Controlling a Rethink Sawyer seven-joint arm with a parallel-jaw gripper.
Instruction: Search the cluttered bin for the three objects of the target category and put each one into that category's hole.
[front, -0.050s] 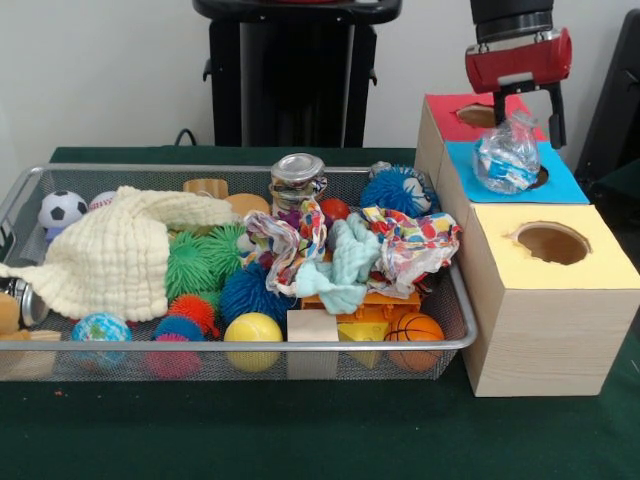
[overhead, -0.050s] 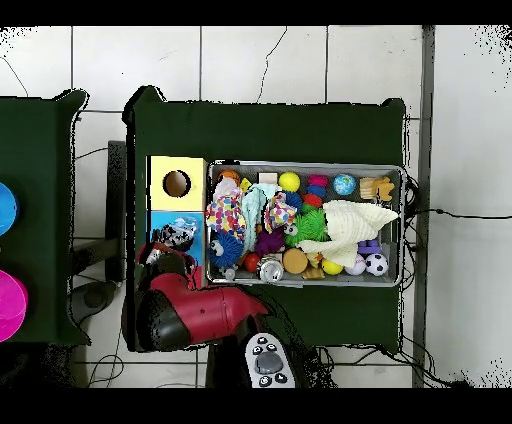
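Plastic bottle (front, -0.050s: 507, 155), crumpled, clear with blue print: sits on the blue box top (front, -0.050s: 575, 185), covering part of its hole. Wire basket (front, -0.050s: 250, 347), left on the green bench (front, -0.050s: 300, 430): balls, cloth, jar, rope. Yellow box (front, -0.050s: 545, 300), right. Hand (front, -0.050s: 525, 115): fingers spread, straddling the bottle, gripping nothing.

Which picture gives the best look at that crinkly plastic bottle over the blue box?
The front view: the bottle shows whole, resting under the red hand on the blue box's top. Overhead, the bottle is a small patch partly covered by the arm.
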